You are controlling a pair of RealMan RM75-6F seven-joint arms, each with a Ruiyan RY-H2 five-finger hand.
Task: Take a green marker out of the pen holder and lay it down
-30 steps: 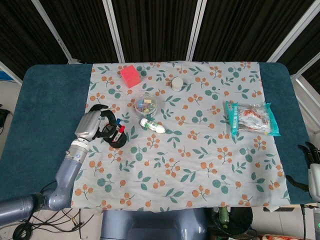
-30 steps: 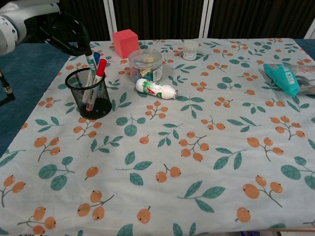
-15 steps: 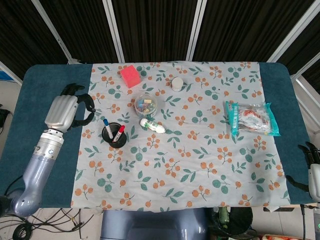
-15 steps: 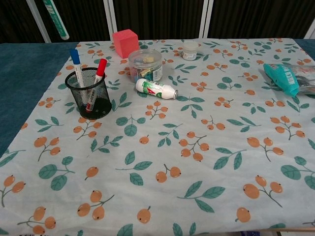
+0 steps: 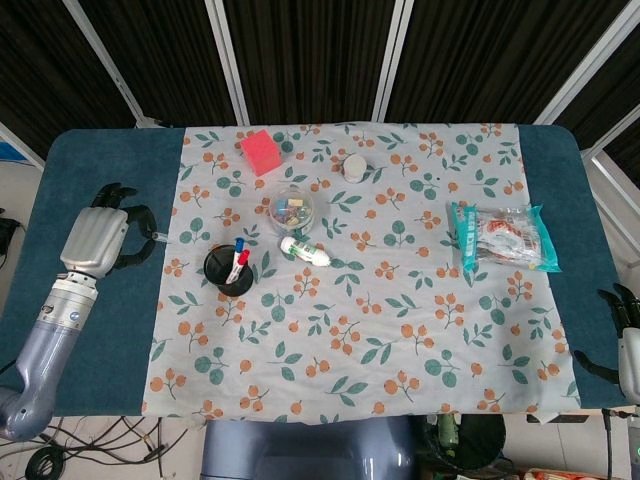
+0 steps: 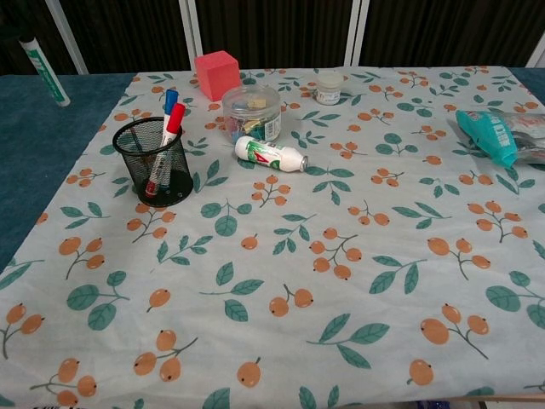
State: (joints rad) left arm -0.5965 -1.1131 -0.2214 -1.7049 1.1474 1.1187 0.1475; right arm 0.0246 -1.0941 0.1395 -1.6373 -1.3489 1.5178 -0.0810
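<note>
My left hand hovers over the blue table edge, left of the cloth, and grips the green marker. In the chest view the marker hangs tilted in the air at the far left, its upper end at the dark fingertips. In the head view only its white tip pokes out to the right of the fingers. The black mesh pen holder stands upright on the cloth, well right of that hand, with a red and a blue marker in it. My right hand sits at the far right table edge, fingers apart, holding nothing.
Behind the holder stand a clear jar of clips and a red cube. A small white bottle lies on its side beside the jar. A small white pot and a teal snack bag lie further right.
My left hand lifted the green marker out of the holder and carried it left, off the cloth and over the blue table edge. The two remaining markers shifted. The right hand stayed still.
</note>
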